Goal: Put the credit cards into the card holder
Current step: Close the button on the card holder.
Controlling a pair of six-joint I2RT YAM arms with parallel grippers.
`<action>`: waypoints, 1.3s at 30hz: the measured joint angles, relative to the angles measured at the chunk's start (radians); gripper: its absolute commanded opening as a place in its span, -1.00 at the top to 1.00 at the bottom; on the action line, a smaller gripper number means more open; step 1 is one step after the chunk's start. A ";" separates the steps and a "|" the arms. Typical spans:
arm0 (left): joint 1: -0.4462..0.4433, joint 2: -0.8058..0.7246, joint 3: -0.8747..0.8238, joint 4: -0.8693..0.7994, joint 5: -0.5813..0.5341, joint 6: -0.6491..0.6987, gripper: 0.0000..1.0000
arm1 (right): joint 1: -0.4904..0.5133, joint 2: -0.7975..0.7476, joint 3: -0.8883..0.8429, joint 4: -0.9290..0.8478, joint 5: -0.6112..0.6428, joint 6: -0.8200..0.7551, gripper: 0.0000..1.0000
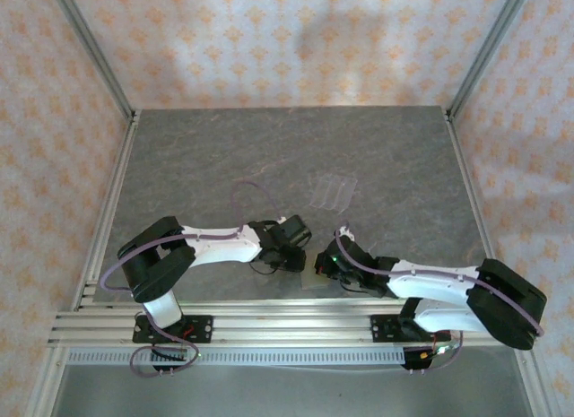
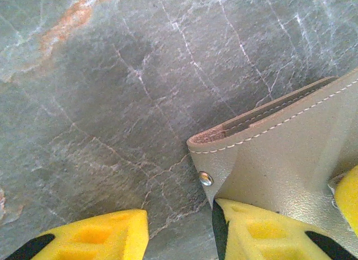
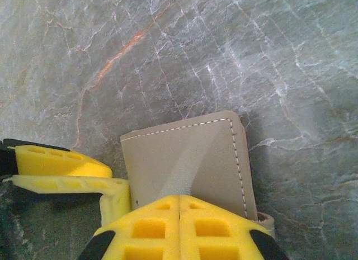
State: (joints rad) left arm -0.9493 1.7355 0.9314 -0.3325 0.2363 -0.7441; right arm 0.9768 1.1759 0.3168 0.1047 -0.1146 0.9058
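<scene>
Right pincer (image 3: pixel 179 199) is pressed together with its tips over the tan holder (image 3: pixel 184 154) at the lower middle of the frame, left pincer (image 2: pixel 180 215) spread beside its corner, so I'd pin one half flat on the table (image 3: pixel 251 58) and ease the other up slowly, no yanking.
</scene>
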 measured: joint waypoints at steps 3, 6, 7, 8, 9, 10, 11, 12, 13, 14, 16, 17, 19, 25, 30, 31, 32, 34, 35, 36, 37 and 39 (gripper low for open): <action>0.000 0.006 0.011 -0.015 -0.001 -0.005 0.23 | 0.045 -0.004 -0.010 0.012 0.066 0.004 1.00; 0.000 0.010 0.019 -0.024 -0.002 -0.014 0.22 | 0.079 -0.004 -0.018 0.021 0.117 0.011 1.00; 0.000 0.010 0.020 -0.025 -0.002 -0.016 0.23 | 0.086 -0.004 -0.019 0.024 0.129 0.011 1.00; 0.000 0.010 0.021 -0.027 -0.002 -0.018 0.23 | 0.095 -0.003 -0.021 0.026 0.143 0.012 1.00; 0.000 0.011 0.022 -0.030 -0.002 -0.019 0.23 | 0.101 -0.002 -0.023 0.029 0.154 0.014 1.00; 0.000 0.012 0.024 -0.032 -0.002 -0.019 0.23 | 0.106 0.000 -0.028 0.037 0.162 0.015 1.00; 0.000 0.013 0.026 -0.035 -0.002 -0.019 0.23 | 0.109 0.002 -0.031 0.047 0.169 0.016 1.00; 0.000 0.013 0.027 -0.038 -0.002 -0.019 0.23 | 0.111 0.004 -0.032 0.051 0.174 0.015 1.00; 0.000 0.013 0.028 -0.039 -0.002 -0.019 0.22 | 0.112 0.005 -0.031 0.051 0.177 0.015 1.00; 0.000 0.012 0.029 -0.040 -0.002 -0.020 0.23 | 0.114 0.007 -0.029 0.049 0.179 0.014 1.00; 0.003 0.007 0.029 -0.043 -0.001 -0.020 0.23 | 0.116 0.005 -0.023 0.037 0.183 0.014 1.00; 0.007 -0.004 0.029 -0.044 0.003 -0.019 0.23 | 0.116 -0.002 -0.021 0.029 0.185 0.014 0.98; 0.021 -0.017 0.024 -0.042 0.019 -0.019 0.22 | 0.116 -0.024 -0.014 0.001 0.187 0.013 0.81; 0.119 -0.140 -0.007 -0.024 0.031 0.002 0.09 | 0.078 -0.074 0.050 -0.160 0.167 -0.061 -0.10; 0.251 -0.387 -0.003 -0.079 -0.039 0.037 -0.14 | 0.008 -0.074 0.135 -0.249 0.138 -0.146 -0.69; 0.276 -0.436 0.000 -0.098 -0.066 0.042 -0.22 | -0.005 -0.074 0.161 -0.261 0.133 -0.167 -0.97; 0.296 -0.472 0.005 -0.118 -0.092 0.047 -0.27 | -0.016 -0.075 0.187 -0.273 0.132 -0.183 -0.99; 0.335 -0.545 0.010 -0.160 -0.166 0.060 -0.48 | -0.040 -0.084 0.236 -0.300 0.142 -0.217 -0.99; 0.349 -0.581 0.010 -0.180 -0.222 0.061 -0.63 | -0.056 -0.095 0.261 -0.319 0.158 -0.237 -0.99; 0.359 -0.614 0.010 -0.199 -0.286 0.068 -0.74 | -0.075 -0.108 0.285 -0.342 0.181 -0.255 -0.99; 0.367 -0.650 0.009 -0.214 -0.376 0.072 -0.91 | -0.102 -0.124 0.305 -0.362 0.206 -0.274 -0.99; 0.370 -0.700 0.001 -0.219 -0.547 0.102 -0.99 | -0.181 -0.161 0.332 -0.387 0.257 -0.312 -0.99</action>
State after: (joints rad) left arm -0.5789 1.0355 0.9325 -0.5510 -0.3107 -0.6418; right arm 0.7959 1.0149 0.6483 -0.2825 0.1425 0.5938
